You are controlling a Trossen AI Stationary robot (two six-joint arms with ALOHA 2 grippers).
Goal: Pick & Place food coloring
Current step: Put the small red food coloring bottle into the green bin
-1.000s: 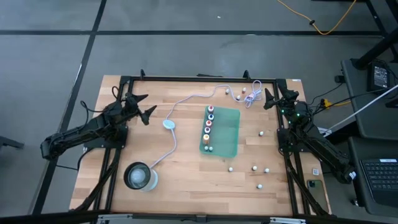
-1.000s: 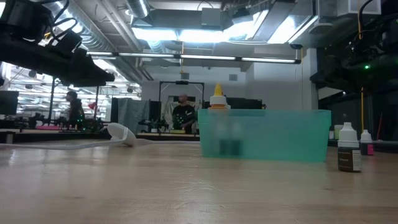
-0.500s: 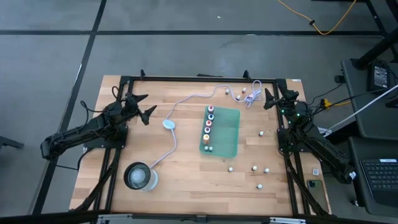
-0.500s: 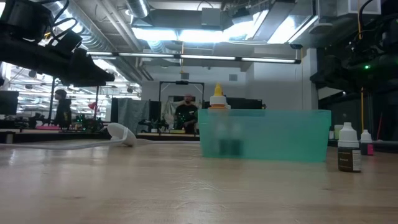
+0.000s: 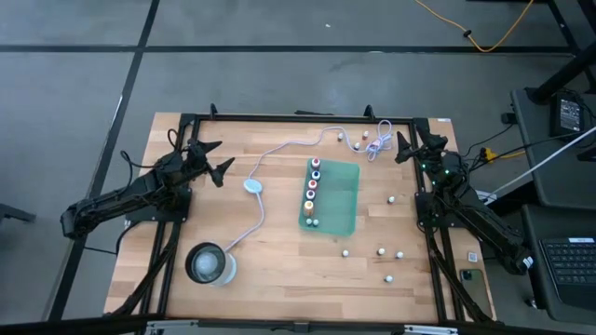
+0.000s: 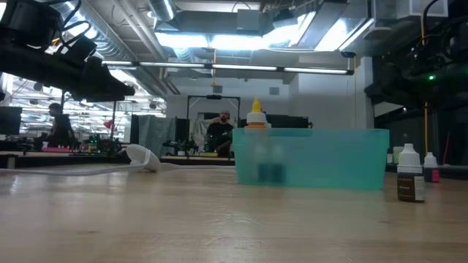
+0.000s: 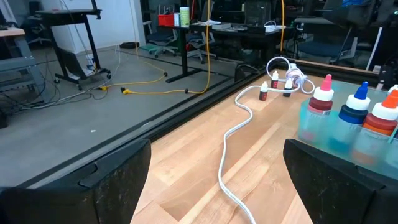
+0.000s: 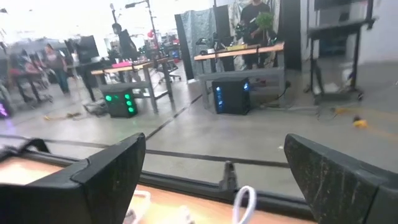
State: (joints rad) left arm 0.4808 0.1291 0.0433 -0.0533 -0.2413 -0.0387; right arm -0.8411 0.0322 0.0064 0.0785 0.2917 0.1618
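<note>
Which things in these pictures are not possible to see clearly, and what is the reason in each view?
- High view: the loose food coloring bottles on the table are too small to tell colours.
- Low view: bottles inside the teal bin are blurred by its frosted wall; only the orange-capped bottle rises above the rim.
- Left wrist view: the orange bottle is cut off by the edge.
- Right wrist view: no bottles are recognisable.

Two dark jointed arms, black cabling, green indicator light on right arm, textured black jaws

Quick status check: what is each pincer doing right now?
Left pincer: open, holding nothing.
Right pincer: open, holding nothing.
</note>
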